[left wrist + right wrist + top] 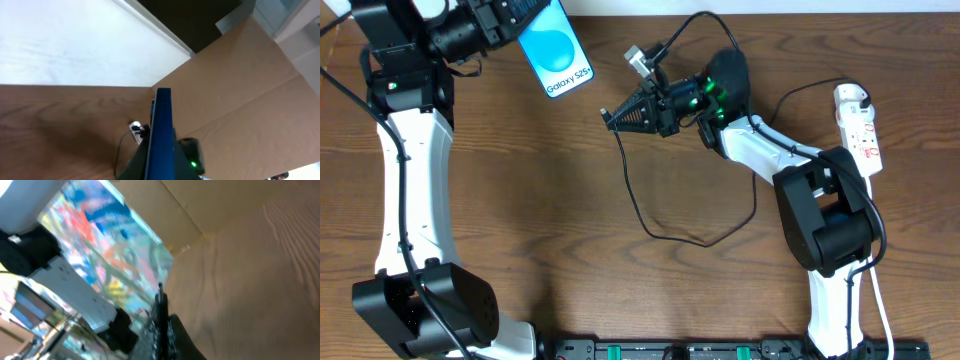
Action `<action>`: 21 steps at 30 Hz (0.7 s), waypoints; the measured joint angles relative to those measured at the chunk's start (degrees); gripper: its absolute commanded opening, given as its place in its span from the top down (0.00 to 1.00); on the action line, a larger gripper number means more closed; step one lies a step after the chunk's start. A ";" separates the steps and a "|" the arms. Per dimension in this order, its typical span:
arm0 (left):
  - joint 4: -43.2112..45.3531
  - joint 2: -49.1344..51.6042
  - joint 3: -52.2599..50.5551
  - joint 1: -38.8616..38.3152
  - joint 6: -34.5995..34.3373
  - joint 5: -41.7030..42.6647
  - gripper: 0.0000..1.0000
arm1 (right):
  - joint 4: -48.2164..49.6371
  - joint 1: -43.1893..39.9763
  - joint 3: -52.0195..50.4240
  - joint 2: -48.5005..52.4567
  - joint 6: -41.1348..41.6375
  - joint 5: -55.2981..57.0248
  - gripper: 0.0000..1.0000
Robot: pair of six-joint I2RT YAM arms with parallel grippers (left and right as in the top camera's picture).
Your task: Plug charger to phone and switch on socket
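Overhead: left gripper [513, 30] clamped on phone [556, 52], its lower end offered toward right gripper [618, 116], which pinches charger [636, 205] tip, apparently for mating; socket [861, 128] at far right, untouched.

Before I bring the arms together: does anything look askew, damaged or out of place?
Nothing damaged or spilled. The phone is held up, tilted, in the left pincer; the right pincer grips the charger by its tip, clear of the phone, cable looping loose.
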 measured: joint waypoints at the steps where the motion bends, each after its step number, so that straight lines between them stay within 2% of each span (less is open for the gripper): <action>1: 0.68 0.00 0.00 0.00 -0.55 -0.04 0.93 | 2.97 0.11 -0.02 0.02 2.80 -0.11 0.99; 5: 1.97 0.00 0.00 0.00 -2.12 0.00 0.93 | 12.02 0.59 -0.02 0.00 12.37 0.20 0.99; 11: 2.05 0.00 0.00 0.00 -3.23 0.00 0.93 | 18.45 1.51 -0.02 0.00 22.67 1.73 0.99; 21: 2.03 0.00 0.00 0.00 -3.76 0.00 0.93 | 22.01 2.84 -0.02 0.00 30.80 6.27 0.99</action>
